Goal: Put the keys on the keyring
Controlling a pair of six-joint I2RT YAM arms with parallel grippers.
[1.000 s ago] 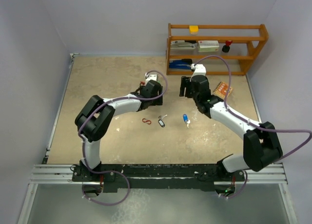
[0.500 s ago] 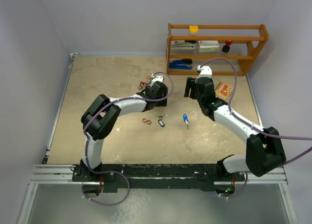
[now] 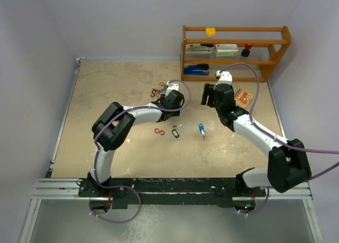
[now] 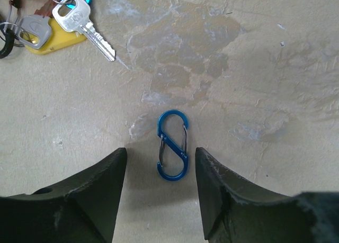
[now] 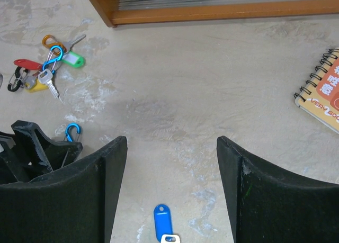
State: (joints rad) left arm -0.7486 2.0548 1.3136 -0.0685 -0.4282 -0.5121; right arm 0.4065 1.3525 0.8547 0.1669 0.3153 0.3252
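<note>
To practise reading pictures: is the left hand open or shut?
Open: the left hand's fingers stand apart, the blue clip lying untouched between them.

Blue-tagged key (image 5: 161, 222) lies flat, alone — key bunch (image 5: 46, 76) with yellow, green, red tags well apart.

A robot test room, I think, and not a home.

My two arms (image 3: 132, 113) are bolted to a metal rail (image 3: 175, 186) at 6 o'clock, with purple cables (image 3: 318, 161) looping off them. I work on a worn tan table (image 3: 106, 89) shut in by plain pale walls (image 3: 32, 68) at 9, 12 and 3 o'clock. At 1 o'clock stands a small wooden shelf (image 3: 235, 43) with a white box (image 3: 226, 50) and a yellow block (image 3: 211, 31). A ring-bound notebook (image 3: 242, 97) lies just in front of it.
</note>
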